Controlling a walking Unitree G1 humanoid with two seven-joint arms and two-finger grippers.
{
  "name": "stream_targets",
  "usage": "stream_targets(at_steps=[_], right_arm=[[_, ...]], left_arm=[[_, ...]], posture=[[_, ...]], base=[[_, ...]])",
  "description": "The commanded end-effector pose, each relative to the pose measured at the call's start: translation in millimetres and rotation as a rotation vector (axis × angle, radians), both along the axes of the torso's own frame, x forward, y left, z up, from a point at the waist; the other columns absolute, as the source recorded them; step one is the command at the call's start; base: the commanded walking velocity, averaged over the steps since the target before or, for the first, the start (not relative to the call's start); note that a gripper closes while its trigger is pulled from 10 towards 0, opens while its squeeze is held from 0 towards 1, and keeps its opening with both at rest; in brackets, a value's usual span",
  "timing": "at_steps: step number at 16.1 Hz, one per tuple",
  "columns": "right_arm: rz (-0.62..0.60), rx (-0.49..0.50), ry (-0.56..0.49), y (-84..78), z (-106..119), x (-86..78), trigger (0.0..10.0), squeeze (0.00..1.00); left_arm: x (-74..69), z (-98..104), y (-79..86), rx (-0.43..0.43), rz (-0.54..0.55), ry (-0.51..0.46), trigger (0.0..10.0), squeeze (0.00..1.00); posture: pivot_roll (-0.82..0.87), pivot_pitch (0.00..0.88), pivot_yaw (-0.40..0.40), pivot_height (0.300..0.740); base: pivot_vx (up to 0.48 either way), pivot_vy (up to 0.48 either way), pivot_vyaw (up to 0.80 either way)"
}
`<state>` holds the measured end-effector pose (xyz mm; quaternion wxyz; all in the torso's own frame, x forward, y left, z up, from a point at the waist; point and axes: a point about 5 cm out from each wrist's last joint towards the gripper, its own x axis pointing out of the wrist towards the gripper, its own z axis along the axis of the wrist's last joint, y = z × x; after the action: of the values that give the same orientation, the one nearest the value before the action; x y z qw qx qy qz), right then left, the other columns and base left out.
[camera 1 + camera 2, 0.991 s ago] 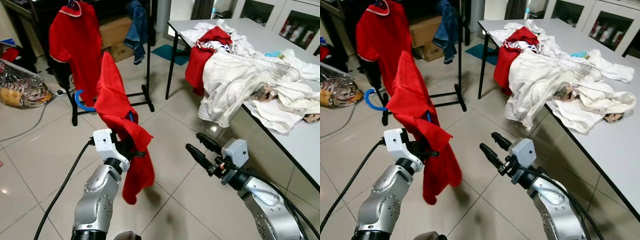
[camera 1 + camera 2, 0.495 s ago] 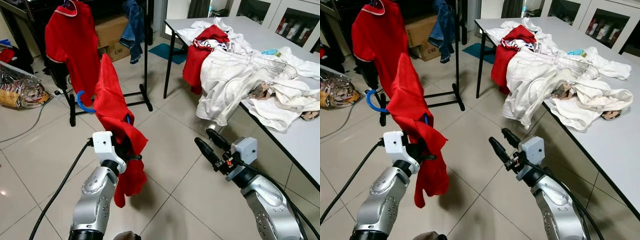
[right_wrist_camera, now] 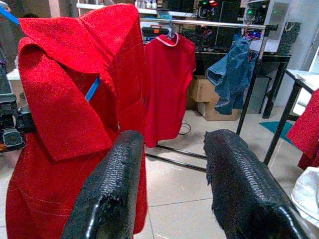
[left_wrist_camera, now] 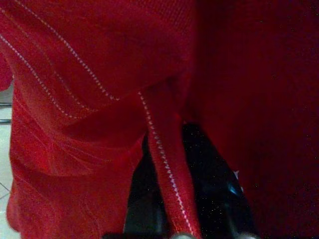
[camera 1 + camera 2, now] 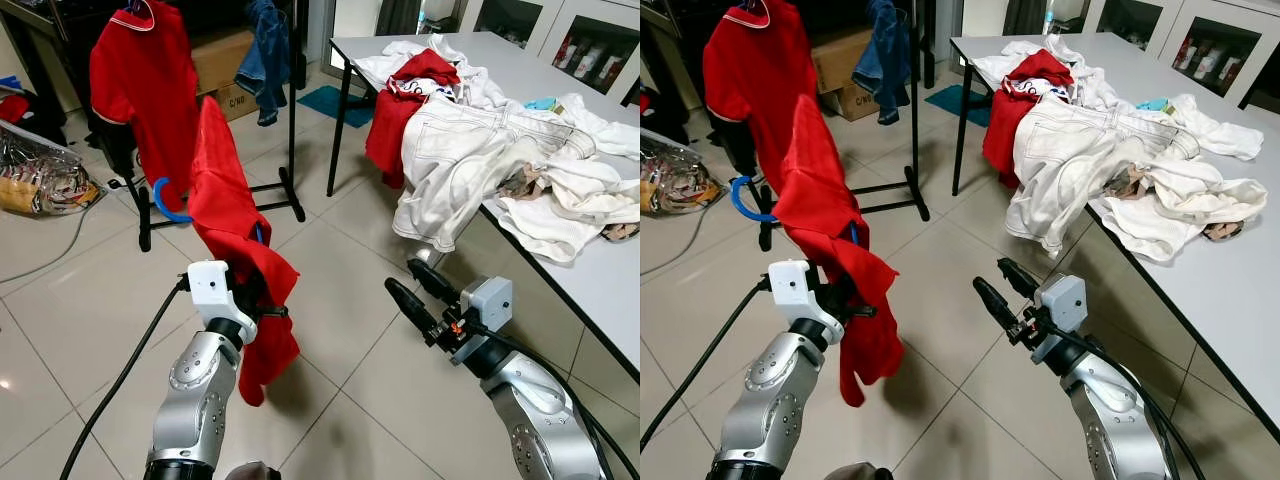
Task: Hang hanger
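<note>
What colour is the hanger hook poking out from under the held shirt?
Blue; the hanger hook shows best in the left eye view, beside the red shirt at the left gripper.

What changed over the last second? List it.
The red shirt on the blue hanger swung only slightly in the left gripper. The right gripper drifted slightly right, open and empty. The left gripper still holds the shirt; the rack and the clothes on the table are unchanged.

A white table [image 5: 600,290] on the right holds a heap of white clothes [image 5: 500,160] with a red garment [image 5: 400,110] draped over its edge. A cardboard box [image 5: 225,60] and a crinkled plastic bag [image 5: 40,175] sit on the tiled floor [image 5: 340,260].
</note>
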<state>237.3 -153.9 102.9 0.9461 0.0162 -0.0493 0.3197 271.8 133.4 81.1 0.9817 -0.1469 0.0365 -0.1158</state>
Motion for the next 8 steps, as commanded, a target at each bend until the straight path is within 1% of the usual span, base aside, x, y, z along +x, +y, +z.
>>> stream_targets(at_steps=[1, 8], right_arm=[[0.004, -0.006, -0.022, -2.8, 3.9, 2.0, 10.0, 0.0], [0.015, -0.017, -0.025, -3.2, 3.4, 1.0, 10.0, 0.0]], left_arm=[[0.9, 8.2, -2.4, 0.005, 0.005, -0.05, 10.0, 0.0], [-0.6, 8.2, -3.6, 0.003, 0.017, -0.057, 10.0, 0.0]], posture=[[0.02, 0.0, -0.039, 0.74], [0.02, 0.0, -0.045, 0.74]], base=[[0.255, 0.0, 0.0], [0.272, 0.0, 0.0]])
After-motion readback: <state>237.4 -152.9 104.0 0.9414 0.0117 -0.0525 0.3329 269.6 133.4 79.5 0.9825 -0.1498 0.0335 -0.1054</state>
